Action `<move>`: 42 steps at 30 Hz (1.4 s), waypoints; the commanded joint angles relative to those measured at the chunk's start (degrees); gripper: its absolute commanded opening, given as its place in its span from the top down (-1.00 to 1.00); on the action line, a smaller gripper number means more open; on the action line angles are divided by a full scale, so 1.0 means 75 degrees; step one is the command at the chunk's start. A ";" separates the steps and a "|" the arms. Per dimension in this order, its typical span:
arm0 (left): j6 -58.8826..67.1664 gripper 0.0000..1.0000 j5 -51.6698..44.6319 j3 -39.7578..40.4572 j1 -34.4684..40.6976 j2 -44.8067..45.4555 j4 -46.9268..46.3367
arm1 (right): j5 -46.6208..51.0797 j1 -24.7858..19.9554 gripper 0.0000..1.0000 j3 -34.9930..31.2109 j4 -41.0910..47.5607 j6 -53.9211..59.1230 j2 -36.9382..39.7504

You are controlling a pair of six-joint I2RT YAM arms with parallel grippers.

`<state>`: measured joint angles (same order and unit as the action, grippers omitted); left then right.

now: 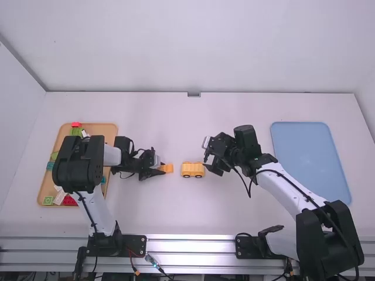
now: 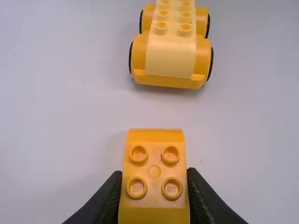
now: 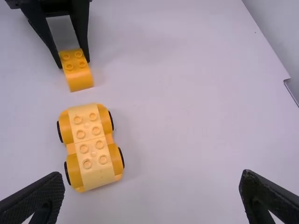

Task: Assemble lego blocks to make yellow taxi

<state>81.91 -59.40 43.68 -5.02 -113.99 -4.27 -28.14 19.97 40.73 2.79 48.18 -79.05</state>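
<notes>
Left gripper holds orange block at 9 o'clock from yellow car; right gripper, jaws wide, at 2 o'clock.

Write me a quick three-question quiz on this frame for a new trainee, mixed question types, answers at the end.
1. Multiple choice: how many studs show on the block that the left gripper holds? A) two B) four C) six
2. True or false: the right gripper is closed on the toy car.
3. Fill in the blank: the blue tray lies on the robot's ____ side.

Key: 1. B; 2. false; 3. right
</notes>
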 commanded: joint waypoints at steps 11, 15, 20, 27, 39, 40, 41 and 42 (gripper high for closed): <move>-0.0015 0.78 -0.0597 0.0866 0.0076 0.0577 -0.1632 | -0.2078 -0.0181 -0.98 -0.0041 -0.0434 0.0868 -0.1303; -0.0017 0.83 -0.0629 0.0772 0.0242 0.0997 -0.1786 | -0.2349 -0.0268 -0.98 -0.0041 -0.0898 0.0970 -0.2081; -0.0090 0.83 -0.0935 0.0656 0.0530 0.1314 -0.1644 | -0.3200 -0.0356 -0.98 -0.0041 -0.1131 0.1603 -0.2801; -0.1067 0.87 -0.0906 0.0647 0.1128 0.1349 -0.0985 | -0.4252 -0.0574 -0.99 -0.0041 -0.1938 0.1839 -0.3946; -0.2804 0.88 -0.0364 0.0105 0.1652 0.1352 0.1000 | -0.4814 -0.0466 -0.94 -0.0035 -0.4121 0.0941 -0.5552; -0.2806 0.85 -0.0361 0.0064 0.1687 0.1352 0.1075 | -0.4814 -0.0490 -0.89 -0.0035 -0.4124 0.0956 -0.5552; -0.2801 0.85 -0.0356 0.0044 0.1746 0.1352 0.1105 | -0.4817 -0.0510 -0.84 -0.0035 -0.4124 0.0976 -0.5552; -0.2804 0.86 -0.0356 0.0035 0.1801 0.1352 0.1128 | -0.4809 -0.0525 -0.79 -0.0035 -0.4135 0.0979 -0.5552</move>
<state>62.59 -61.23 44.77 7.42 -104.99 3.99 -62.74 16.45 40.75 -28.03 56.75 -119.87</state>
